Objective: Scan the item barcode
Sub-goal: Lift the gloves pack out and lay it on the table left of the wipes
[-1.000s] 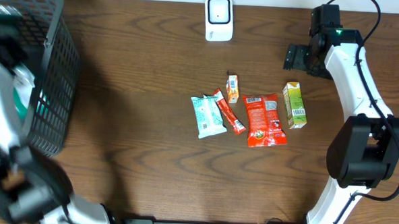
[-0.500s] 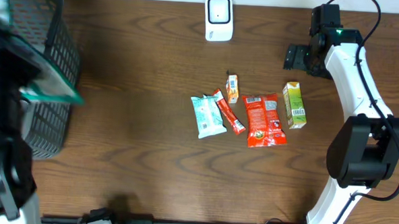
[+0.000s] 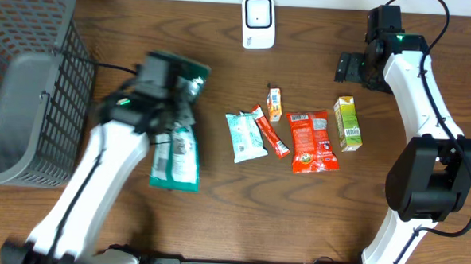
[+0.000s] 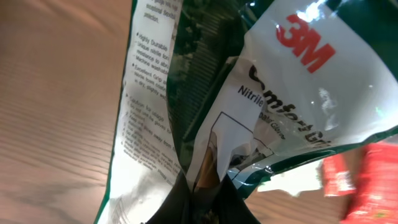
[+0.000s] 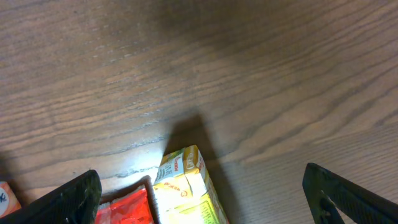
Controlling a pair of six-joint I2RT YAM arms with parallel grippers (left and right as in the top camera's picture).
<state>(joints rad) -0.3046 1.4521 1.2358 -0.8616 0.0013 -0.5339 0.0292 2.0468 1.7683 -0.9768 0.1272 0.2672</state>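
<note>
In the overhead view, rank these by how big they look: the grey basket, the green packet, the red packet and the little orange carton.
1. grey basket, clearly largest.
2. green packet, though it may be lifted nearer the camera.
3. red packet.
4. little orange carton, smallest.

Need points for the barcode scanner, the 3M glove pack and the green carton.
barcode scanner [image 3: 258,21], overhead view, middle of its white face.
3M glove pack [image 3: 176,158], overhead view, middle of its pale printed panel.
green carton [image 3: 347,123], overhead view, middle of its upward face.
</note>
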